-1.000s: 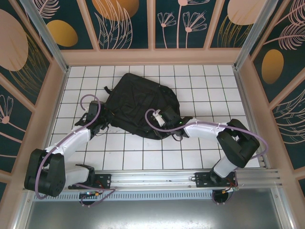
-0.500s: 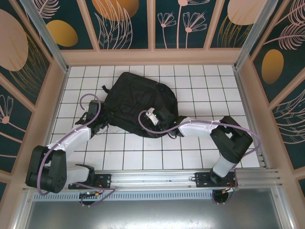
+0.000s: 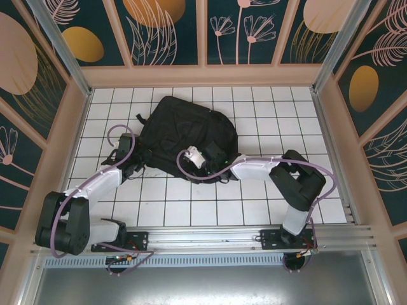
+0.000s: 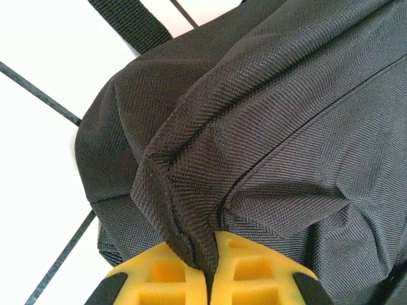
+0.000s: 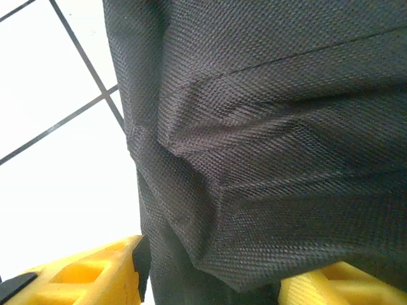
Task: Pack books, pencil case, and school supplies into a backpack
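Note:
The black backpack [image 3: 184, 127] lies flat in the middle of the tiled table. My left gripper [image 3: 136, 161] is at its near left corner. In the left wrist view that gripper [image 4: 210, 279] is shut on a raised fold of backpack fabric [image 4: 184, 216], pinched between the yellow fingers [image 4: 162, 273]. My right gripper [image 3: 201, 157] is at the backpack's near edge. Up close, my right gripper [image 5: 216, 273] stands open, with a bulge of backpack fabric [image 5: 254, 159] lying between its spread fingers [image 5: 95, 276]. The books, pencil case and school supplies are out of view.
The white tiled table [image 3: 191, 210] is boxed in by patterned walls [image 3: 57, 146] on three sides. A metal rail [image 3: 254, 238] with both arm bases runs along the near edge. A black strap [image 4: 130, 22] lies on the tiles beside the backpack.
My right gripper has slid left along the backpack's near edge and its jaws have widened. The left gripper has held its pinch in place.

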Robot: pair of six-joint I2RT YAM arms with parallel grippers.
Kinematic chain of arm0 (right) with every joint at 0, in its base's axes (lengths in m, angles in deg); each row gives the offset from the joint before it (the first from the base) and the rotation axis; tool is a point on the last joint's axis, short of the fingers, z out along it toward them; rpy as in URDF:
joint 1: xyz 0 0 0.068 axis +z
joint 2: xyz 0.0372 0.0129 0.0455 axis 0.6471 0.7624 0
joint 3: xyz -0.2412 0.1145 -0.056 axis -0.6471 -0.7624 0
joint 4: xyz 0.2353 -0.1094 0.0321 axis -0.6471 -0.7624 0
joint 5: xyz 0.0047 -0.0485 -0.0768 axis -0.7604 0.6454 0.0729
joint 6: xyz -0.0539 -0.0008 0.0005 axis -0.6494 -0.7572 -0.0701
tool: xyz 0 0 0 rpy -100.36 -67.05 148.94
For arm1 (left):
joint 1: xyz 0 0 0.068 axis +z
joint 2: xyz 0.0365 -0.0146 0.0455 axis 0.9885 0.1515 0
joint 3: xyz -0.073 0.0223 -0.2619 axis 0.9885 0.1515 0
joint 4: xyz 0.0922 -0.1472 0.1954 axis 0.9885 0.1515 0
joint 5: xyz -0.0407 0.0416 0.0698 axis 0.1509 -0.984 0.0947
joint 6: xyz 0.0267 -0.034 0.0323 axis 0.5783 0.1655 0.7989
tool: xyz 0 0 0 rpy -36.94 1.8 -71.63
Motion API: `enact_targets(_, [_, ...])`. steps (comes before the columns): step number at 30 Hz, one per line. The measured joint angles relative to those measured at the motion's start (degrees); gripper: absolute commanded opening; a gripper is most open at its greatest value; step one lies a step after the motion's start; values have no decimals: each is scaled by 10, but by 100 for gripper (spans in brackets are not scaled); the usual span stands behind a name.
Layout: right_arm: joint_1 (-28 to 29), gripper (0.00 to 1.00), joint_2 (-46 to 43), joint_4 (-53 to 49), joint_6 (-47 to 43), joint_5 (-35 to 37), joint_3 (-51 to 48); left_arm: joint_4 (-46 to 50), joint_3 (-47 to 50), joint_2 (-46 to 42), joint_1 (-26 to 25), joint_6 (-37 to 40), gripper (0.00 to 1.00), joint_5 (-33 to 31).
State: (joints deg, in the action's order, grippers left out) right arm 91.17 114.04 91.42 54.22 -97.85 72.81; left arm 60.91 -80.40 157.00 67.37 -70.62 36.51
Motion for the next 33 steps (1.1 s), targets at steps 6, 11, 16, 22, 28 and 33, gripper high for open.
enact_targets(6, [0,6,27,3,1,-2,17,-2,0,4,0,0,0,-4])
enact_targets(11, [-3,4,7,0,12,0,11,14,-9,1,-2,0,0,-11])
enact_targets(16, [-10,5,-54,-24,20,-5,-6,47,-17,-17,-7,1,0,-18])
enact_targets(22, [-24,10,-130,-24,25,-16,-38,75,-27,-30,-9,1,0,-3])
enact_targets(28, [-42,13,-183,-49,35,-17,-77,81,-29,-30,-3,3,0,-19])
enact_targets(33, [-53,13,-188,-76,44,-17,-93,95,-29,-30,9,9,0,-59])
